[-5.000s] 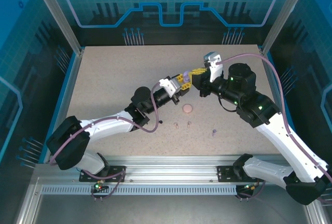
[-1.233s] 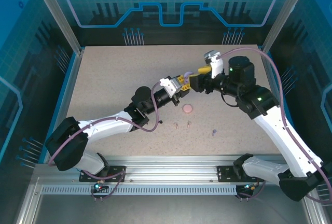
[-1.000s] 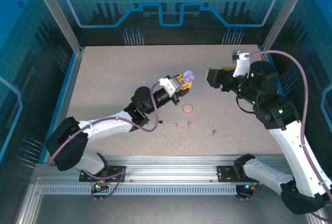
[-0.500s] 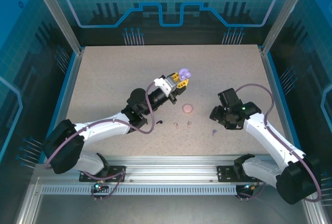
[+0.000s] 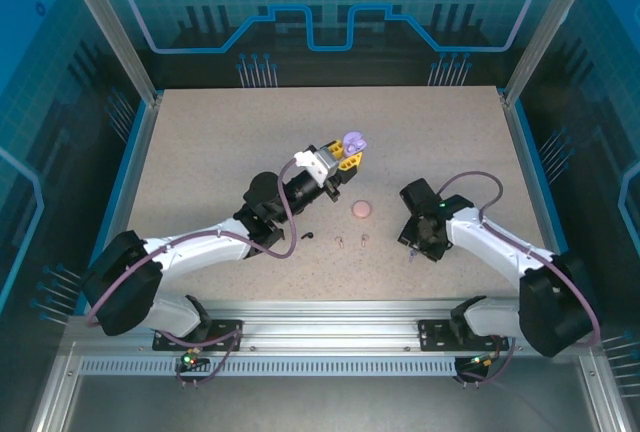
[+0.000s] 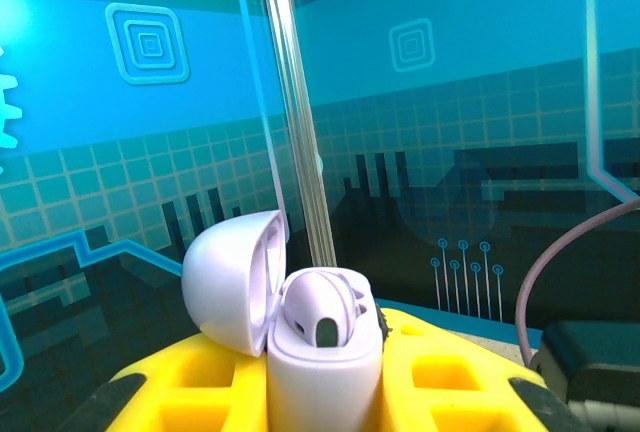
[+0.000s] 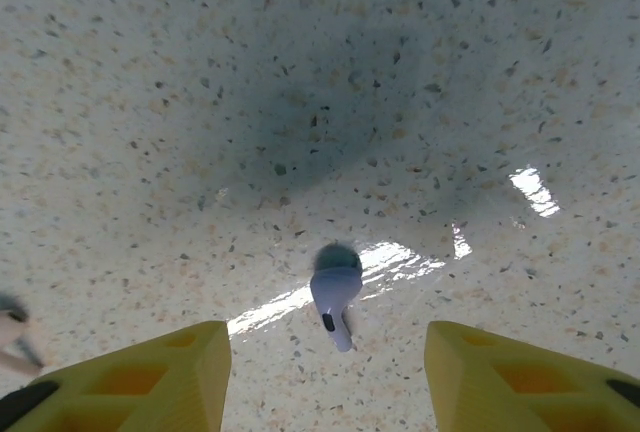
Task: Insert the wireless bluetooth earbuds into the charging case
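My left gripper [image 5: 346, 157] is shut on an open purple charging case [image 5: 352, 141], held upright above the table's middle. In the left wrist view the case [image 6: 325, 377] sits between the yellow fingers [image 6: 180, 392] with its lid [image 6: 232, 282] tipped back to the left. One purple earbud [image 6: 320, 314] is seated in it. My right gripper [image 5: 415, 244] points down at the table right of centre. It is open, and a loose purple earbud [image 7: 335, 297] lies on the table just ahead of its gripper [image 7: 325, 377], touching neither finger.
A closed pink case [image 5: 361, 209] lies on the table between the arms. Two pale pink earbuds [image 5: 340, 242] [image 5: 364, 239] and a black one [image 5: 305, 235] lie nearer the front edge. One pink earbud [image 7: 12, 327] sits at the right wrist view's left edge.
My right arm pulled away from the held case, swung down to the table and now hovers over the loose purple earbud, its jaws widening. The left arm drew the case slightly back and left.
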Tool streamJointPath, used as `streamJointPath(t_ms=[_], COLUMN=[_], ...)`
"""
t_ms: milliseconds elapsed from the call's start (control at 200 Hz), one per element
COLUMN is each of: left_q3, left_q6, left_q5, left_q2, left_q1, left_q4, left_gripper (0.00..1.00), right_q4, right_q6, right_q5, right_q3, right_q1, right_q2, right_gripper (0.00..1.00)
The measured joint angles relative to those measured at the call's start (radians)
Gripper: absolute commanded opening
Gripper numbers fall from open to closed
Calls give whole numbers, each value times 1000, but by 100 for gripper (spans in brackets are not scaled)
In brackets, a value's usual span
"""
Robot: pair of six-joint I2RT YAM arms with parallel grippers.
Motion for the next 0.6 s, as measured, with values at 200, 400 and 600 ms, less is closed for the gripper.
streamJointPath(t_ms=[200,400,600], left_q3=[-1,-1,-1], left_q6=[0,0,0], left_q5=[0,0,0], left_q2=[-10,-14,-14], left_q1=[0,0,0], left_q4=[0,0,0], left_gripper=[0,0,0], right_q4=[39,66,92], right_q6=[-11,-19,-30], right_q5=[4,7,6], right_q3=[-11,-29,-29], right_q1=[14,14,14], right_q2=[74,122,149], right_gripper=[46,44,42])
